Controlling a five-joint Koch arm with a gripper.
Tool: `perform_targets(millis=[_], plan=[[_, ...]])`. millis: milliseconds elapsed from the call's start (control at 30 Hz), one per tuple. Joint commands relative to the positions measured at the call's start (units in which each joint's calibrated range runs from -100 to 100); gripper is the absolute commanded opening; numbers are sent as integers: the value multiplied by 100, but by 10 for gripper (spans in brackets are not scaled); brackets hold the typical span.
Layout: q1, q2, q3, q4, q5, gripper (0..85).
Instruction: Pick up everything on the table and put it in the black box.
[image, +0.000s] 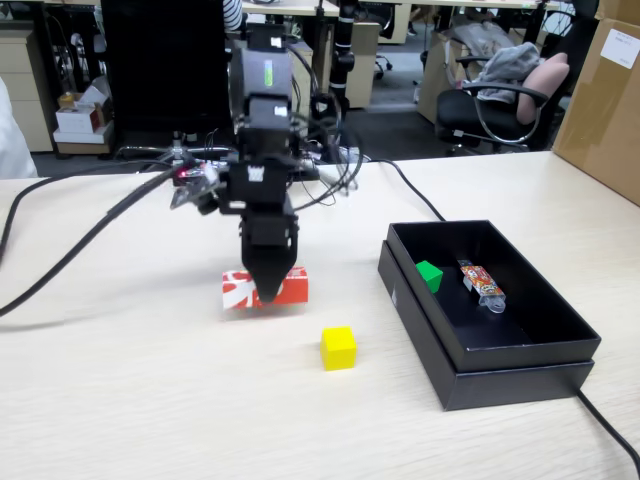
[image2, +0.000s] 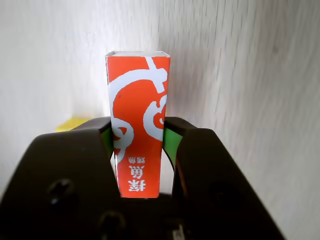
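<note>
Two of the task's things are still outside the black box (image: 520, 350). Nearest the camera in the fixed view sits the yellow cube (image: 338, 347), alone on the table (image: 150, 400), just in front of the carton and well apart from the box's near wall. Behind it we see the gripper (image: 266, 285) pointing straight down over the middle of the red carton (image: 290, 287), which lies flat on the desk top.

The wrist view tells us more: the carton (image2: 137, 125) runs lengthwise between the two dark jaws, and each jaw's inner face meets a long side of it, so we read the fingers as clenched on the carton across its narrow width. We cannot tell whether it has left the surface.

Farther right, inside the box, the green cube (image: 429, 275) rests near the left wall, with a small wrapped packet (image: 481, 284) lying beside it.

To do this step well, we judge the grip should stay firm and roughly central so the long carton does not swing. We would lift straight up first, high enough to clear the box's stepped rim, then carry it right and lower it over the bare floor, away from the cube and packet.
</note>
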Motion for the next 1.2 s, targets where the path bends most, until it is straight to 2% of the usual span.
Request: perform_targets(millis=[0, 100, 267, 433, 467, 700, 800, 1067, 1100, 1167], plan=[[337, -1408, 30, -154, 103, 9], [918, -2338, -278, -171, 254, 9], [1607, -2774, -396, -171, 459, 9], [2017, -2418, 157, -171, 654, 9], [2105, -1603, 810, -171, 718, 9], [2105, 15, 2079, -171, 757, 9], [2081, 1438, 2985, -171, 757, 9], [2076, 2355, 2886, -154, 811, 11], [2071, 2378, 2831, -154, 811, 17], [2071, 2413, 2632, -162, 791, 142]])
